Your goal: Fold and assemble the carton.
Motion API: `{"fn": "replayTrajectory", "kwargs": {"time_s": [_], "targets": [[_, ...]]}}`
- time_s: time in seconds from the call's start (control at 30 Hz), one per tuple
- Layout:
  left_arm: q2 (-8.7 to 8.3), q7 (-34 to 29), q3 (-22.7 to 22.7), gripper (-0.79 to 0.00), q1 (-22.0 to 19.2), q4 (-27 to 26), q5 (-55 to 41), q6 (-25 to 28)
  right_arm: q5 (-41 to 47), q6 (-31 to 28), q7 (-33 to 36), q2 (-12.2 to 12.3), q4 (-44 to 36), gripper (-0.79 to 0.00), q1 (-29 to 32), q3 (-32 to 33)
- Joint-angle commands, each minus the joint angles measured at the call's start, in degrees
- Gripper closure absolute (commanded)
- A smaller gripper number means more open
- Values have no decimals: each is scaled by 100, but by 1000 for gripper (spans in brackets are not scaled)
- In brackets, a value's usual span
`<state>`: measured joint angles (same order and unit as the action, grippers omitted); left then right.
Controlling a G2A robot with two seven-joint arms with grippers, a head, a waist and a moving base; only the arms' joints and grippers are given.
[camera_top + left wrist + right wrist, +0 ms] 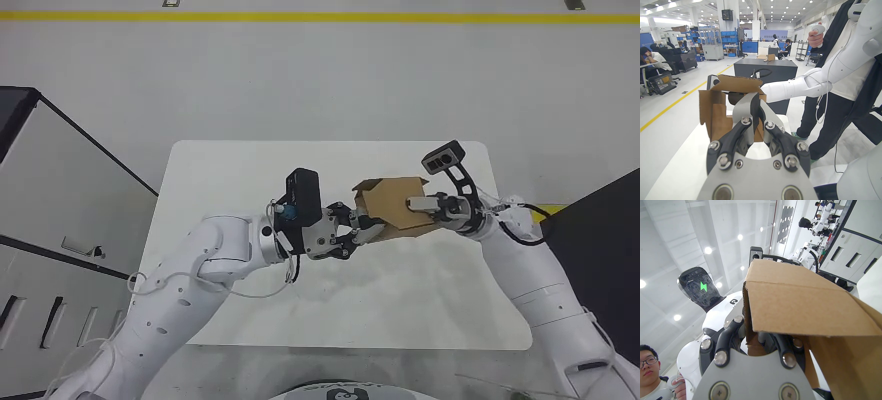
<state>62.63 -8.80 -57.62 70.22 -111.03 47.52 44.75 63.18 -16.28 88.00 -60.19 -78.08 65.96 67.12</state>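
The brown carton (390, 200) sits between the two arms over the middle of the white desk (400, 300), a little right of centre and toward the far half. It is partly formed: its walls stand as a box and the flaps at its left end are still spread open.

The left pincer (350, 232) comes in from the left and meets the carton's near left corner. From the left wrist, the left pincer (755, 106) has its fingers (745, 102) pressed together on a cardboard panel at the open end of the carton (719, 117), with the desk (677, 161) below.

The right pincer (425, 204) comes in from the right, with one finger lying across the carton's top face. From the right wrist, the right pincer (753, 337) is clamped on an edge of the carton (791, 306), and the board runs down between its fingers (734, 328) (the far finger is largely hidden by a flap).

Whether the carton's underside touches the desk I cannot tell.
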Motion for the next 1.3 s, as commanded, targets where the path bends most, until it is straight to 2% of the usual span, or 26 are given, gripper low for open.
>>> {"fn": "replayTrajectory", "kwargs": {"time_s": [0.0,1.27], "targets": [[5,3,10,0,0,-3,-1,3,2,0,0,-8,-2,0,4,-10],[73,-21,80,0,-55,6,9,-4,275,59,0,-30,102,0,23,-63]]}}
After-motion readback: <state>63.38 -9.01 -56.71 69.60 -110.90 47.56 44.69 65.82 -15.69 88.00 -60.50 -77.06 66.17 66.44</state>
